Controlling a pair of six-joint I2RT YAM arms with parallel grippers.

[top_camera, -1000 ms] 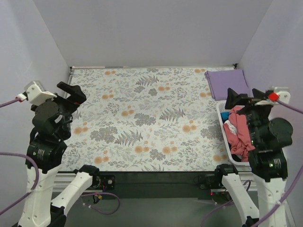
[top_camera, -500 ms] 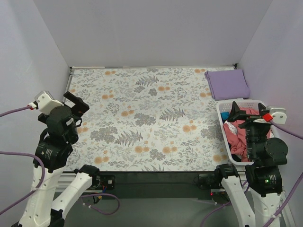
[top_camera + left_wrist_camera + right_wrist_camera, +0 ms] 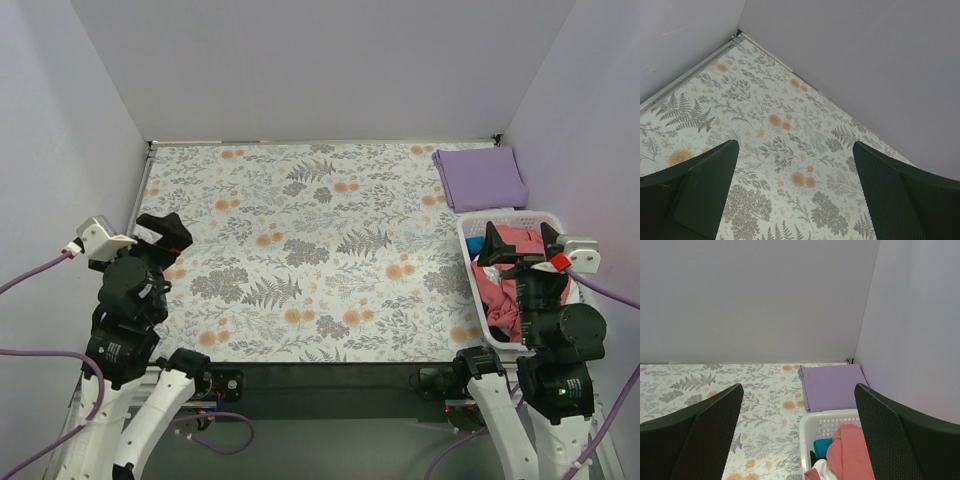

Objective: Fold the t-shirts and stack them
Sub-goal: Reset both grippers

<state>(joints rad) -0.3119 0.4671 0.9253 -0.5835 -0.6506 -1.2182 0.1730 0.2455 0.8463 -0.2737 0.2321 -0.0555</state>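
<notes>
Lower than before, left claw and right claw both wide, coral-pink t-shirt in basket

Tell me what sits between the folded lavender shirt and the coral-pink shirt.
Only the far wall of the white basket, clearest in the right wrist view: the lavender shirt lies beyond it, the coral-pink shirt inside.
</notes>
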